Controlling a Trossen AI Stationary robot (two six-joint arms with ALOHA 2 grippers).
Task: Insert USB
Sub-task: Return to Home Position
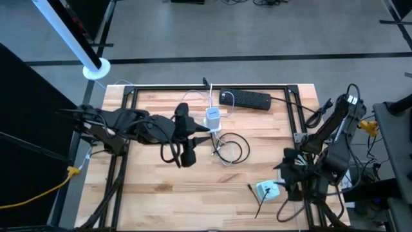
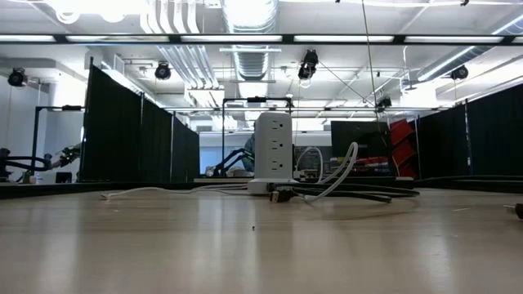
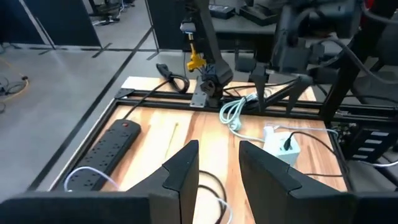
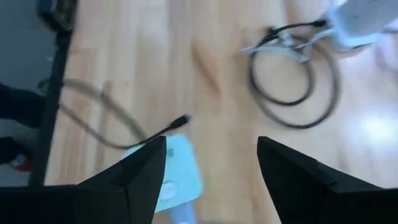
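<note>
Left pincer (image 3: pixel 217 149), right pincer (image 4: pixel 211 142) agape; wood tabletop (image 1: pixel 161 187), black curtains (image 2: pixel 131 131) beyond.

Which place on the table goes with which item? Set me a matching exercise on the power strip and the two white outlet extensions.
Items:
1. black power strip
2. tall white outlet extension
3. small white outlet extension

Places:
A. beside the right hand
B. mid-table, next to the coiled black cable
C. along the table edge at the top of the high view

Pairs: 1-C, 2-B, 3-A
</note>
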